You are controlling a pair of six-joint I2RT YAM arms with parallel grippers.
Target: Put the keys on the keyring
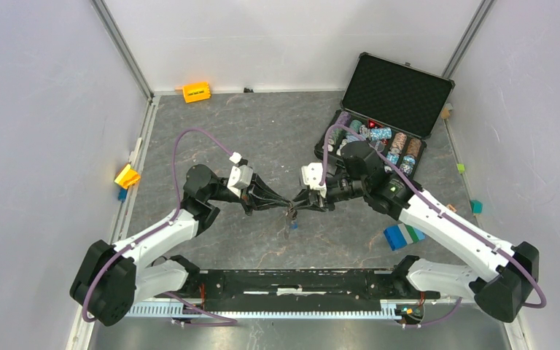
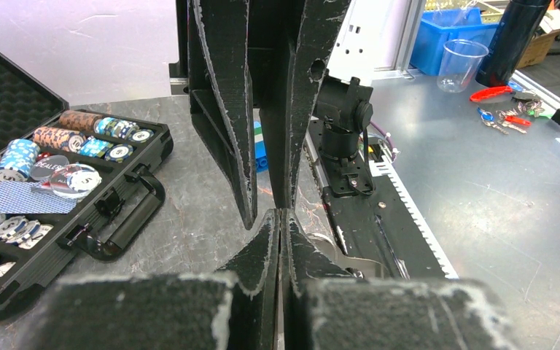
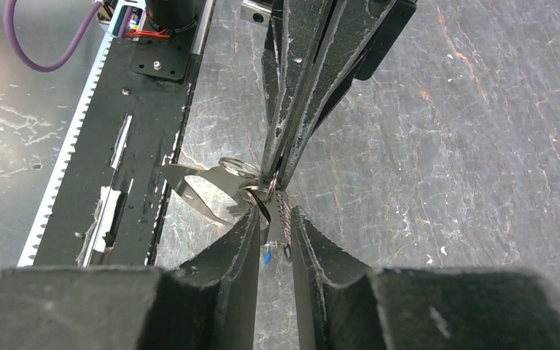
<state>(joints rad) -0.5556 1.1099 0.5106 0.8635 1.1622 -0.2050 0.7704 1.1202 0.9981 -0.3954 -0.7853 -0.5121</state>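
Metal keyring (image 3: 200,191), a flat piece w/ a bumpy edge, is held up over the table (image 1: 262,131) ctr, where both grippers meet tip to tip. L gripper (image 3: 273,173) points in from the left side of the top view. Its jaws are pressed fully together, pinched on the keyring where small wire rings (image 3: 237,168) join the flat piece. In the R wrist view the flat piece sticks out sideways from that pinch, toward the black base rail (image 1: 299,281).

R gripper (image 3: 275,215) faces it head-on, tips just beside the L tips. Its jaws are a little apart, w/ a narrow gap. The keys (image 3: 284,222) dangle from the rings right in that gap: one toothed metal blade btw the fingers, nearer one of them, and a blue head (image 3: 267,255) lower down. Can't tell if either pad touches the blade; no clear grip shows.

In the top view the bunch hangs just below the two tips, blue bit lowest; can't tell whether it reaches the table.

Open chip case (image 1: 397,95) sits well apart at far R, and an orange block (image 1: 196,92) is by the far wall.
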